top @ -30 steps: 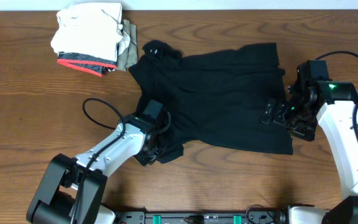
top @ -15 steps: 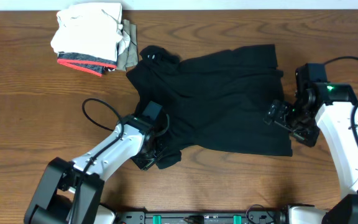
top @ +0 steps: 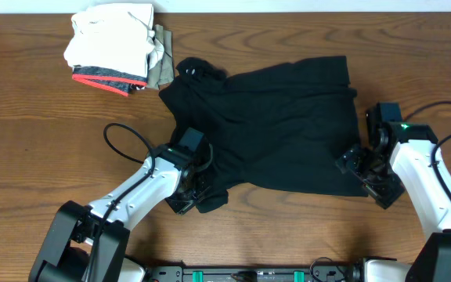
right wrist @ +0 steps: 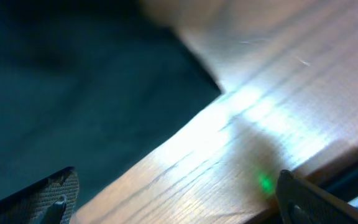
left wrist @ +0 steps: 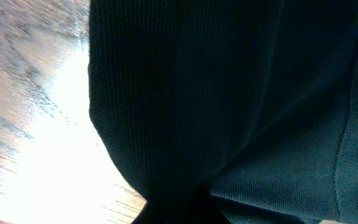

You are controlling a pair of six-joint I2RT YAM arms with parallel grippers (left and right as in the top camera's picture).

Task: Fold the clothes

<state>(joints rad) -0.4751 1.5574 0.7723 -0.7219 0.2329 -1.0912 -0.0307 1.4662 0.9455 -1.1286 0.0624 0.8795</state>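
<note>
The black shirt point(top: 280, 117) lies spread over the middle of the table, with its collar end toward the back left. My left gripper point(top: 200, 196) is shut on the bunched near-left corner of the shirt. In the left wrist view the shirt's dark fabric point(left wrist: 229, 93) fills the centre and right of the frame and gathers into a pinch at the bottom centre. My right gripper point(top: 361, 167) stands open over the shirt's near-right corner. In the right wrist view that gripper point(right wrist: 179, 205) has its fingers point(right wrist: 48, 196) wide apart. One finger is over the shirt point(right wrist: 73, 93), the other over bare wood.
A pile of folded garments point(top: 114, 47) in white, cream, olive and red-trimmed grey sits at the back left, close to the shirt's collar end. A black cable loop point(top: 120, 145) hangs beside my left arm. The wooden table point(top: 37, 157) reaches the left and right edges of the overhead view.
My left gripper has closed on the shirt's near-left corner. My right arm has moved toward the front along the shirt's right edge, still open.
</note>
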